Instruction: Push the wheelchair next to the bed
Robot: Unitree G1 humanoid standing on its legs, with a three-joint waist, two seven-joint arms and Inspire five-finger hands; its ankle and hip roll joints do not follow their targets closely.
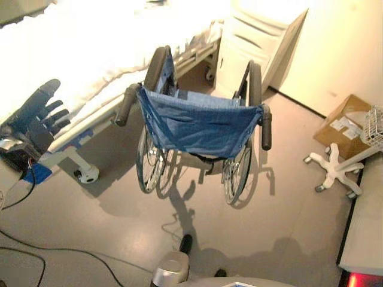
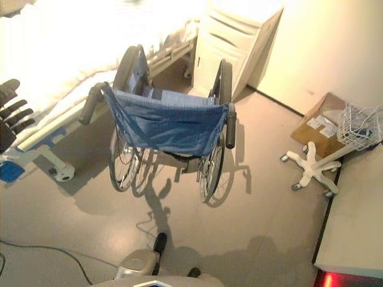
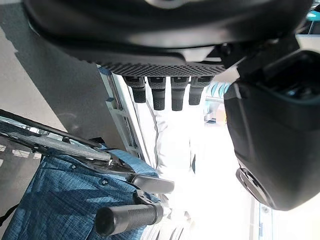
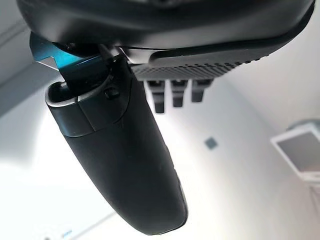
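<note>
The wheelchair (image 1: pixel 197 122) has a blue cloth back and dark push handles, and it stands on the floor with its back toward me. Its front points away from me, and the white bed's side rail runs along the chair's left side. My left hand (image 1: pixel 36 116) hangs open at the left edge, fingers straight, beside the bed and well apart from the left push handle (image 1: pixel 125 106). In the left wrist view that handle (image 3: pixel 127 218) and the blue cloth (image 3: pixel 60 200) lie past my straight fingers (image 3: pixel 160 92). My right hand (image 4: pixel 120 160) is open, holding nothing, before a pale wall.
A white bedside cabinet (image 1: pixel 257 42) stands past the wheelchair by the bed's end. At the right are a cardboard box (image 1: pixel 347 125), a white star-footed stand (image 1: pixel 335 170) with a wire basket (image 2: pixel 359 128), and a pale counter edge (image 1: pixel 365 227). A bed caster (image 1: pixel 87 174) sits left of the wheels.
</note>
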